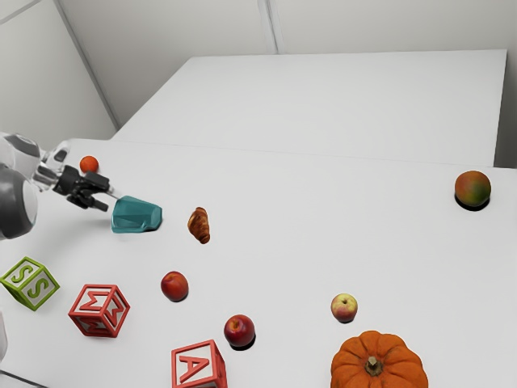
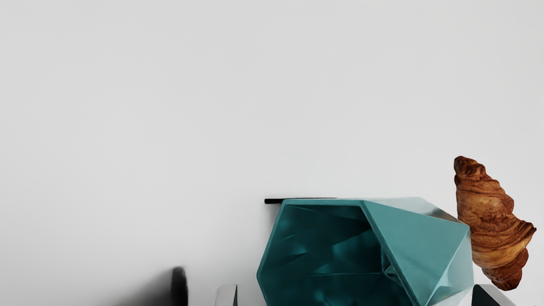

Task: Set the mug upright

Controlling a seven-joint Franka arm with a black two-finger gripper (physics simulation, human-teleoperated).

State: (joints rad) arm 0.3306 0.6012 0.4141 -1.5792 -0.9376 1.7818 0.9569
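Teal mug point(image 1: 136, 215), on its side at exterior view's mid-left, is probably rigid and slick: grasp opposing walls near the rim; gripper point(image 1: 112, 201) jaws stand wide.

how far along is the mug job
Looks done: most of the approach, as the gripper is close by the mug, fingers spread wide. In hand: nothing, since the fingers aren't closed on the mug. Left: gripping, righting and releasing it, as it lies on its side on the table.
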